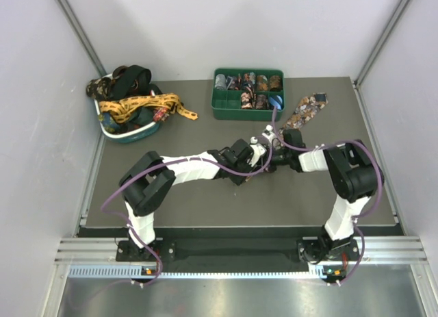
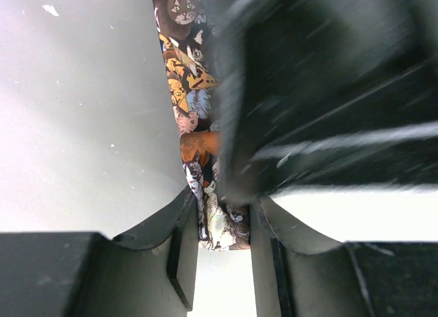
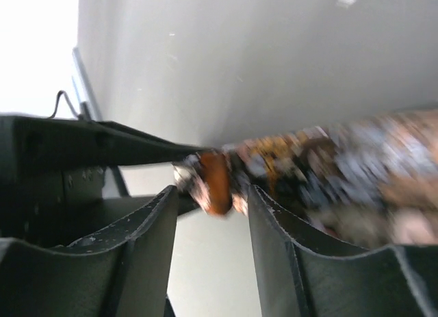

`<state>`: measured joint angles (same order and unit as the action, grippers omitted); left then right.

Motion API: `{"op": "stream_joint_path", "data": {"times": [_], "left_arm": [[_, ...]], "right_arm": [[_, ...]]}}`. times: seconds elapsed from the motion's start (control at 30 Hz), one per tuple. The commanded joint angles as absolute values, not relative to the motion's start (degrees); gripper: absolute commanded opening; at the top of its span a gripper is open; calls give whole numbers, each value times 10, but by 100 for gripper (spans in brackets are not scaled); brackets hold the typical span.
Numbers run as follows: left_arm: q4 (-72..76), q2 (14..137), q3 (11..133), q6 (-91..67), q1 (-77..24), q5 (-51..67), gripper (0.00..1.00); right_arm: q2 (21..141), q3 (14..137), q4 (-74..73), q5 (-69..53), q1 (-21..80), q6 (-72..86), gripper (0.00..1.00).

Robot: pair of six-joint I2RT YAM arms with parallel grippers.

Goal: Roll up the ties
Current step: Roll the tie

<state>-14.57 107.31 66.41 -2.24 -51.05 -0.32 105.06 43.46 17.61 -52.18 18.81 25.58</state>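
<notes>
Left wrist view: tie (image 2: 188,77), one end pinched in my left gripper (image 2: 224,211), over mid table (image 1: 178,207). Right gripper (image 3: 213,194): jaws parted loosely around that end. Step, I judge: starting the roll. Next: open right, move it away.

Cat-print tie (image 1: 306,110) — loose, unrolled strip, lying diagonal

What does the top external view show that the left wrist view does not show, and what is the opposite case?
Only the top external view shows the green plastic compartment tray holding rolled ties, and the white and teal basket heaped with loose ties.

Only the left wrist view shows the cat faces printed on the long narrow fabric tie, and its end sitting between the fingers of the left gripper.

Both views show that tie and the left gripper.
</notes>
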Motion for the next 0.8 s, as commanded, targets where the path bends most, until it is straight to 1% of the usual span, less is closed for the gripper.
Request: {"op": "stream_joint_path", "data": {"times": [0.0,0.13,0.23,0.27,0.33,0.37,0.4,0.43,0.47,0.5,0.53,0.57,0.63,0.67,0.73,0.77], "left_arm": [[-215,1110,656,-30,-510,-18,35],[-239,1114,670,-39,-510,-17,34],[-273,1123,691,-45,-510,-7,34],[-293,1131,698,-46,-510,-3,33],[-320,1140,722,-54,-510,-3,33],[-348,1150,731,-56,-510,-3,33],[-358,1153,748,-60,-510,-3,33],[-368,1157,754,-65,-512,7,33],[-379,1164,761,-67,-511,17,33],[-396,1167,774,-69,-512,18,33],[-405,1171,780,-76,-512,19,33],[-414,1178,786,-78,-512,21,33],[-439,1184,807,-85,-512,18,33],[-444,1190,813,-85,-512,18,33],[-467,1201,836,-87,-512,24,33],[-476,1209,844,-87,-512,25,32]], "right_arm": [[992,401,181,-470,158,239,47],[920,346,227,-446,125,269,49],[834,294,222,-387,120,263,49],[780,281,204,-348,120,258,49],[720,241,187,-306,126,242,48],[656,228,178,-265,141,235,48],[623,208,151,-239,154,221,48],[592,199,140,-214,172,214,48],[531,190,135,-168,218,210,47],[504,181,118,-137,246,205,48],[457,178,107,-68,277,198,48],[441,178,99,-34,342,190,47],[418,178,79,30,400,172,47],[411,180,75,71,451,166,46],[420,194,65,123,510,145,46],[441,201,62,173,571,137,46]]}}
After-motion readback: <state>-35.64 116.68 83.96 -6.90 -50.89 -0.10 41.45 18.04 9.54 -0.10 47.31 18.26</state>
